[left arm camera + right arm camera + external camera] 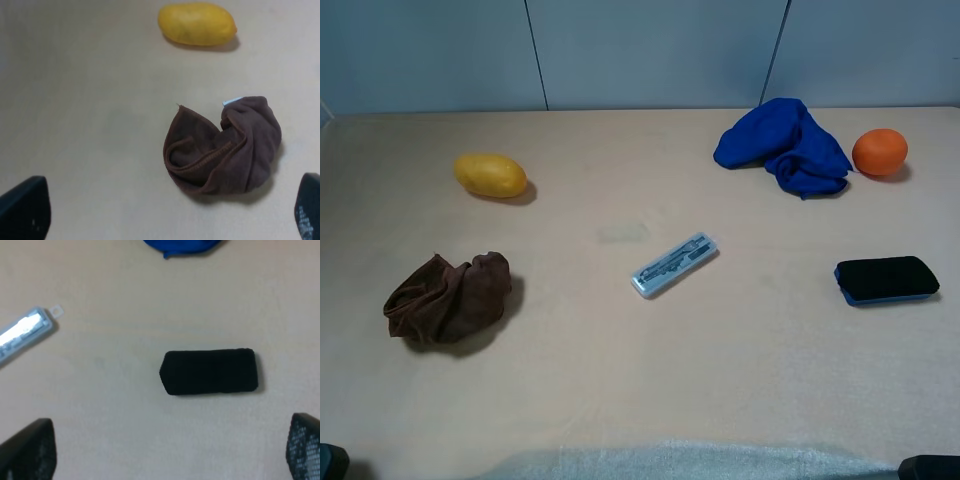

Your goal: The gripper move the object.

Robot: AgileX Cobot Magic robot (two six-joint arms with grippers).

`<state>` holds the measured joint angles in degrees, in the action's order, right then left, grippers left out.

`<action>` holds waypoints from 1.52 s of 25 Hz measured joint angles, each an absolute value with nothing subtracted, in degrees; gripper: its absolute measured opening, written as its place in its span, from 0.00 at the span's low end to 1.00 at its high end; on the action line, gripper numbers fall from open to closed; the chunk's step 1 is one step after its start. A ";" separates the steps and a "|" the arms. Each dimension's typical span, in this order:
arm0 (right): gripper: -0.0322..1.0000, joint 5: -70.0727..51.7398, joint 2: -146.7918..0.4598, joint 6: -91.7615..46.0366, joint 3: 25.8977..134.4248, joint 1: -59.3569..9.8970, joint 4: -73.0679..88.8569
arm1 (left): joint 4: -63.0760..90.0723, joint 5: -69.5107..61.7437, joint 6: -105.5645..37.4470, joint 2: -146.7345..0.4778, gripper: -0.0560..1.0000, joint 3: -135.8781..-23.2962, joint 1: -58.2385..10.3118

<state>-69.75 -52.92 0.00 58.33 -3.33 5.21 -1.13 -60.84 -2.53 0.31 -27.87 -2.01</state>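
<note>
The round orange fruit [879,152] sits at the far right of the table, just right of a crumpled blue cloth [785,145]. It shows in neither wrist view. My left gripper [167,212] is open and empty, raised at the near left edge [330,462], with its fingers [25,207] wide apart. My right gripper [166,450] is open and empty at the near right edge [930,467], far from the orange, with its fingers [305,445] wide apart.
A black-and-blue eraser block [886,279] lies in front of the right gripper [209,372]. A clear plastic case [674,264] lies mid-table. A brown cloth [448,298] and an oval yellow fruit [491,175] lie on the left, both in the left wrist view [225,147].
</note>
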 joint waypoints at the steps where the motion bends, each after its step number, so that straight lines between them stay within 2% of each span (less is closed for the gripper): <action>1: 0.70 -69.80 -50.87 0.32 57.14 -3.33 5.08 | -1.13 -60.84 -2.53 0.31 0.99 -27.87 -2.01; 13: 0.70 -66.59 -25.29 1.26 40.52 -3.33 3.92 | -1.13 -60.84 -2.53 0.31 0.99 -27.87 -2.01; 26: 0.70 -60.31 -5.04 1.26 28.94 -3.33 3.48 | -1.13 -60.84 -2.53 0.31 0.99 -27.87 -2.01; 38: 0.70 -59.18 0.29 1.32 28.10 -3.16 2.28 | -1.13 -60.83 -2.53 0.31 0.99 -27.87 -2.01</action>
